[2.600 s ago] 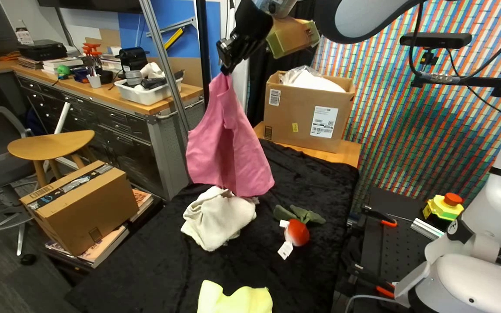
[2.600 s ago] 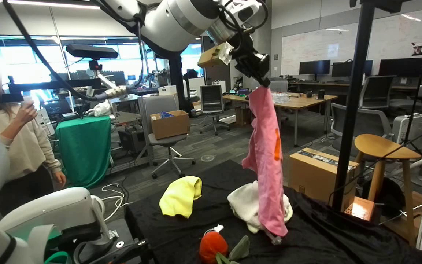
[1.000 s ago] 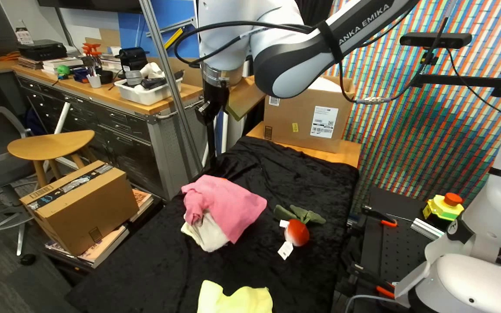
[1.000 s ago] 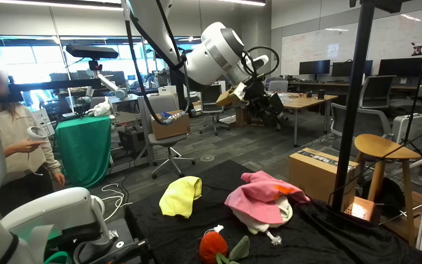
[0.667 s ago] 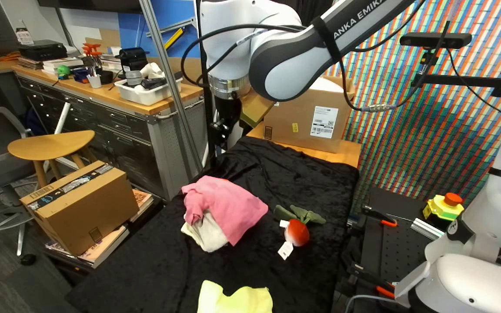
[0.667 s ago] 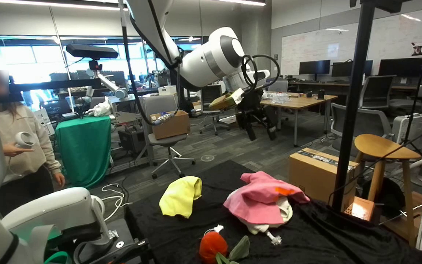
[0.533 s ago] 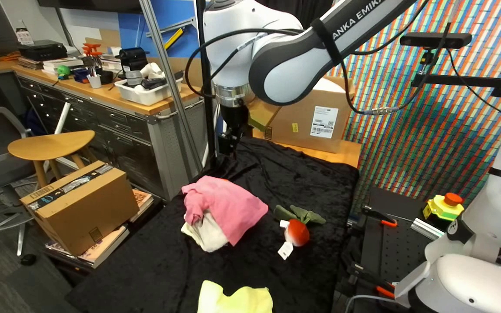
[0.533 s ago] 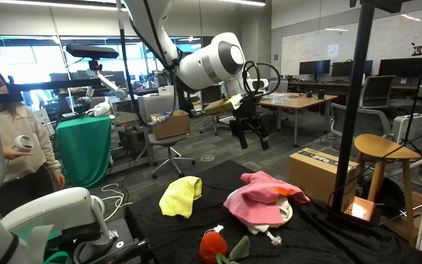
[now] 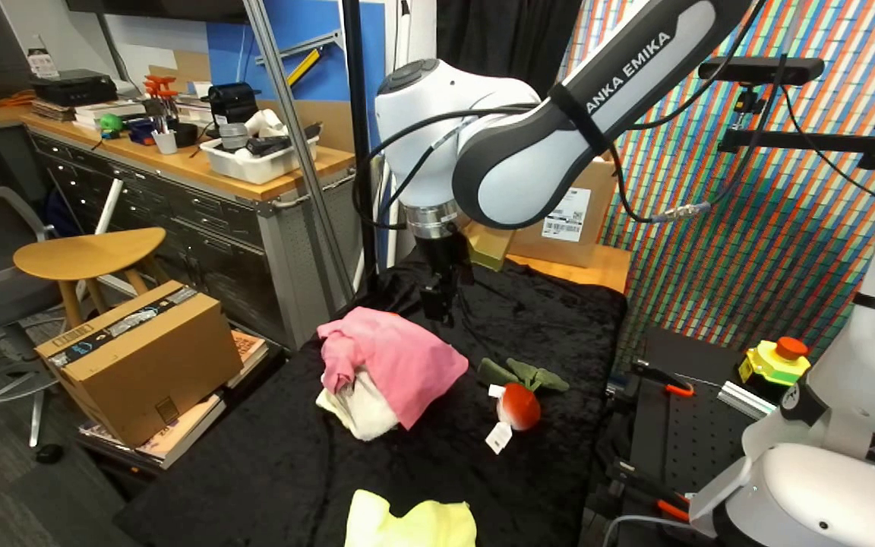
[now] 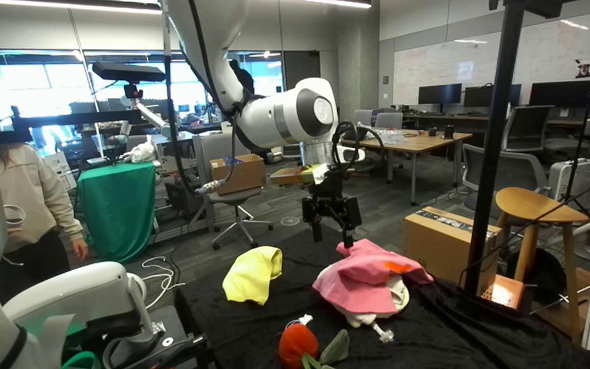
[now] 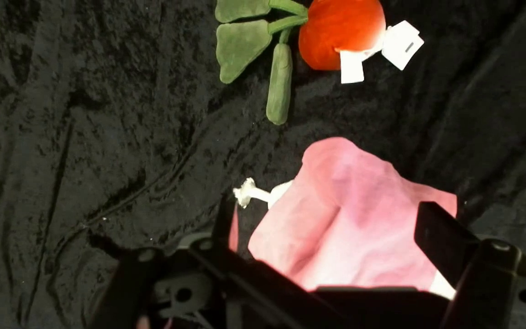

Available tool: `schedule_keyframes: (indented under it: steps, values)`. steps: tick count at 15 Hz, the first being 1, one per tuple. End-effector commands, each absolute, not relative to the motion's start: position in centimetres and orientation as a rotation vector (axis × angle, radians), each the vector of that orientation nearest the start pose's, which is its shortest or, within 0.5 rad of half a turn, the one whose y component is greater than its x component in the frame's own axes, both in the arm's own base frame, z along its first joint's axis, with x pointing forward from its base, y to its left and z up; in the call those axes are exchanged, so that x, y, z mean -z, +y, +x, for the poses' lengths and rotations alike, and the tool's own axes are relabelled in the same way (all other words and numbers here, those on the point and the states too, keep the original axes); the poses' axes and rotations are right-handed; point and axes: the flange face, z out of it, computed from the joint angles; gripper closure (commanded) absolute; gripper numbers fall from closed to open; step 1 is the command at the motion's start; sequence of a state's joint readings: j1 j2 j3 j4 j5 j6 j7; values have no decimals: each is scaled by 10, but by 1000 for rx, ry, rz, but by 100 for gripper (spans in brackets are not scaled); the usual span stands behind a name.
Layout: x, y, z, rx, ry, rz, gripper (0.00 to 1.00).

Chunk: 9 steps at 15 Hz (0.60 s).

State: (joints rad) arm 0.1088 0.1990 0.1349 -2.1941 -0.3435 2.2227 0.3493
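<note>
My gripper (image 10: 333, 240) points downward and stands open, with nothing between its fingers. It hangs above the black cloth, close to the pink cloth (image 10: 361, 287), without visibly holding it. In the wrist view the pink cloth (image 11: 359, 205) shows between and beyond the spread fingers (image 11: 443, 237). Rumpled, it lies over a white cloth (image 9: 365, 410), mostly covered, whose edge and a white knotted end (image 10: 384, 334) stick out. Beside them a red plush vegetable (image 9: 519, 406) with green leaves (image 11: 244, 48) and white tags lies on its side. A yellow cloth (image 10: 254, 277) lies apart from these.
Black velvety fabric (image 9: 255, 456) covers the table. Behind it stands a large cardboard box (image 9: 551, 235); another box (image 10: 443, 246) is beside the table. A black post (image 10: 494, 143) rises near the edge. A person (image 10: 34, 205) stands near the arm's base.
The pink cloth, earlier hanging from the gripper, now lies on the white cloth. The gripper has opened, turned downward and come lower; the yellow cloth and red vegetable have not moved.
</note>
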Motion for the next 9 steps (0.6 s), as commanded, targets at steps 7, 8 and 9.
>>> schedule_keyframes:
  steps: [7, 8, 9]
  values:
    - [-202, 84, 451, -188, -122, -3323, 0]
    - [-192, 82, 445, -174, -114, -3317, 0]
    - [-184, 81, 440, -166, -112, -3302, 0]
